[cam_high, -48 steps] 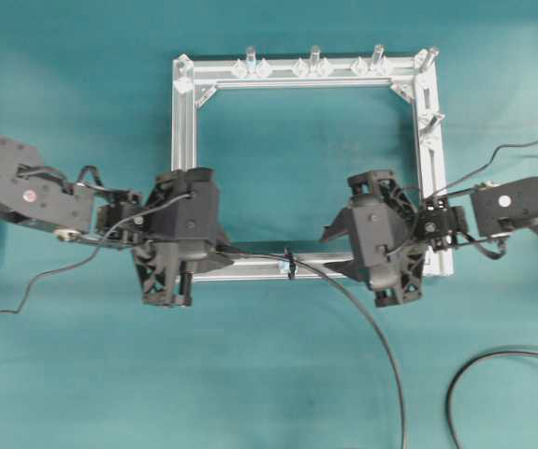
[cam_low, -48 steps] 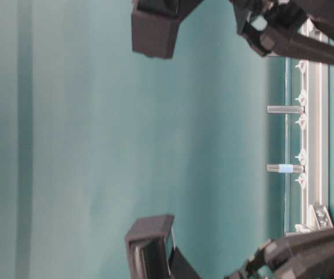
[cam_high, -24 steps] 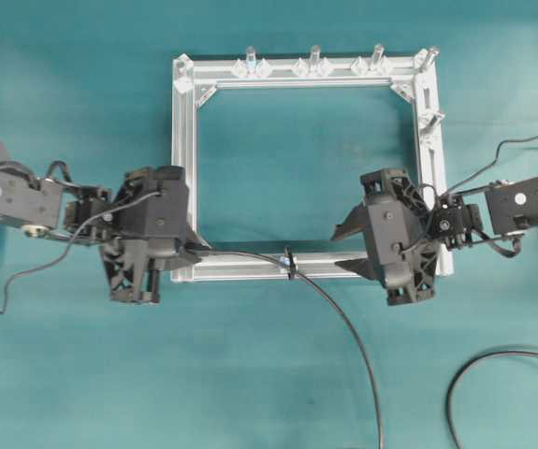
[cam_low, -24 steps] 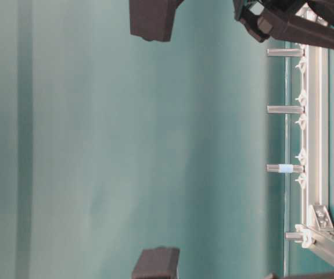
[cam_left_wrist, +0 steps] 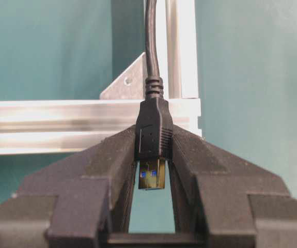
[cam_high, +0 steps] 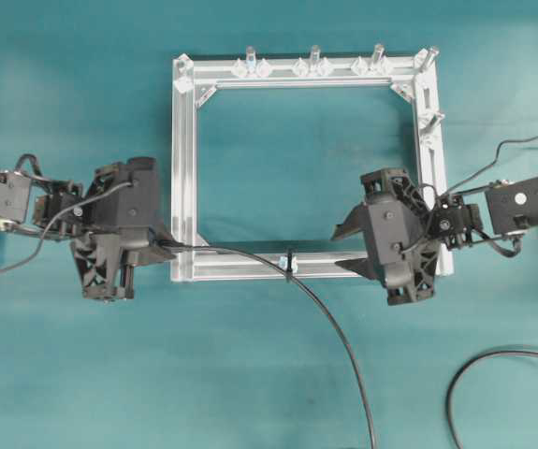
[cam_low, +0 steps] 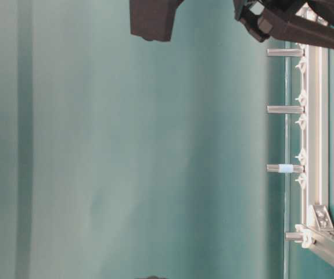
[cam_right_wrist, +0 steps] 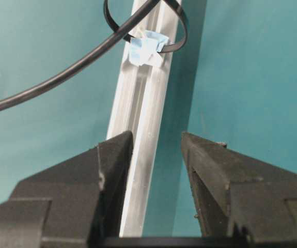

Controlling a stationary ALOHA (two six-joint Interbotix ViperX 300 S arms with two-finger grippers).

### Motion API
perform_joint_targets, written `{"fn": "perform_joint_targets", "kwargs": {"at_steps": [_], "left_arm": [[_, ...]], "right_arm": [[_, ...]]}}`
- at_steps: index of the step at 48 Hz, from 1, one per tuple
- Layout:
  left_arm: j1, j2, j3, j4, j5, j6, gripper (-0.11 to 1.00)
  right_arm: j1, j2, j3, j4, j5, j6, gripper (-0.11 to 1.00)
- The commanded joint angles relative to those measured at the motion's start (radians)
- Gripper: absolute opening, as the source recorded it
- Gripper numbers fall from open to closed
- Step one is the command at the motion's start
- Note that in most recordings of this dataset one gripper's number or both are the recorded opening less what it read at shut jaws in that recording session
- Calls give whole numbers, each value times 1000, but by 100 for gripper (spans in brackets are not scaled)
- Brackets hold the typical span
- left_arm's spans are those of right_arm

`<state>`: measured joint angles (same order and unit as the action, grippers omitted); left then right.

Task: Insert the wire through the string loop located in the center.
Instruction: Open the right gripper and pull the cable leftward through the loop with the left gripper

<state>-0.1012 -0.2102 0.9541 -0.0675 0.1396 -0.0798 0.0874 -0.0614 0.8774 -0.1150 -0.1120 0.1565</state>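
Observation:
The wire [cam_high: 334, 327] is a long black cable that runs from the bottom edge up through the string loop [cam_high: 289, 263] on the frame's near bar and on to the left. My left gripper [cam_high: 164, 246] is shut on the wire's black plug [cam_left_wrist: 153, 135], whose gold-tinted tip [cam_left_wrist: 152, 174] shows between the fingers, just left of the frame's corner. My right gripper [cam_high: 343, 248] is open and empty above the near bar, right of the loop. In the right wrist view the wire [cam_right_wrist: 60, 80] passes through the loop [cam_right_wrist: 176, 20] by a bluish piece of tape [cam_right_wrist: 145, 47].
The square aluminium frame [cam_high: 184, 159] lies mid-table with upright pegs [cam_high: 314, 58] on its far bar. A second black cable loop [cam_high: 502, 374] lies at the bottom right. In the table-level view the pegs [cam_low: 284, 109] stick out from the bar.
My left gripper has pulled leftward with the plug, drawing more wire through the loop. The right gripper moved slightly right away from the loop, then stayed still.

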Motion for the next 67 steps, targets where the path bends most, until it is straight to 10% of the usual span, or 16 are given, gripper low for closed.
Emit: {"fn": "perform_joint_targets", "kwargs": {"at_steps": [1,67], "left_arm": [[2,-26,2,-2,-2,-21,18],[-89,112,26,-2,-87,-40,18]], "right_arm": [[-3,-23,-9,0,-5,2,45],[-2,-23,-8,-2,-11,2,45]]}}
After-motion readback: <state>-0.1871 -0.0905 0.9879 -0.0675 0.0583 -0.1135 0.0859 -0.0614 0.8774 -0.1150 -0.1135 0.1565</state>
